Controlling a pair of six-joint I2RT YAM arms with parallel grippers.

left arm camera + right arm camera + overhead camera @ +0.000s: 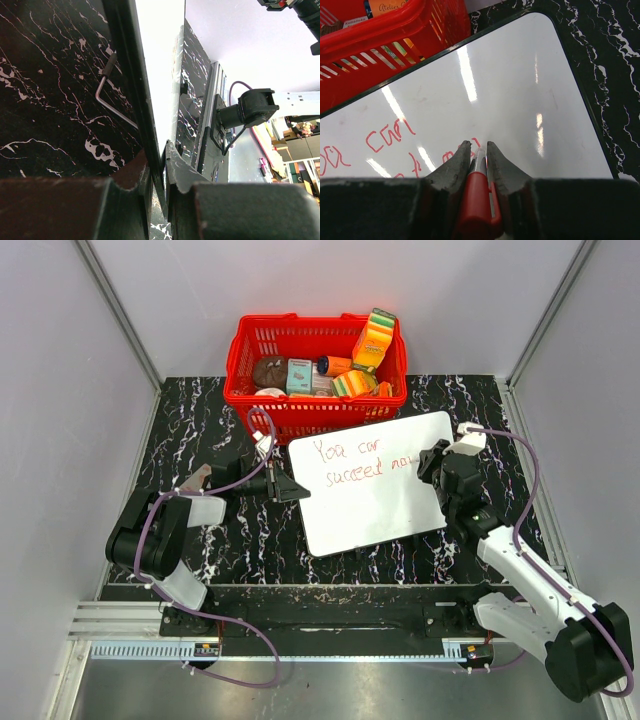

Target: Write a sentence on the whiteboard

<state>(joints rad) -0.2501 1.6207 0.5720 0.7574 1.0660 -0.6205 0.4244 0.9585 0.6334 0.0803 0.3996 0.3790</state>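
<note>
**Thin, slick board pinned at its edge while the pen works**

The whiteboard (375, 485) is held tilted over the middle of the tabletop (200, 430), turned so its long sides climb toward 2 o'clock. The red basket (300, 410) sits just beyond it at 12 o'clock.

It looks like a light, stiff sheet with a glossy face. Ceiling lights streak across it in the right wrist view, so if laid flat it would likely skate on the marble-patterned surface under a pushing pen. The rim is the place to take it, since the face gives nothing to grip and the writing could smear.

The left hand (290, 487) does just that. Its fingers are pressed onto the board's 9 o'clock edge, with the thin edge showing between them in the left wrist view. The right hand (435, 465), toward the 3 o'clock side, pinches a red marker (476, 200) with its tip at the surface.

The sentence (360, 462) is thin red handwriting in two lines. "You can" sits above "succeed" and a short last word, whose end is too small to read beside the right hand. The board has rounded corners and a thin rim.
</note>
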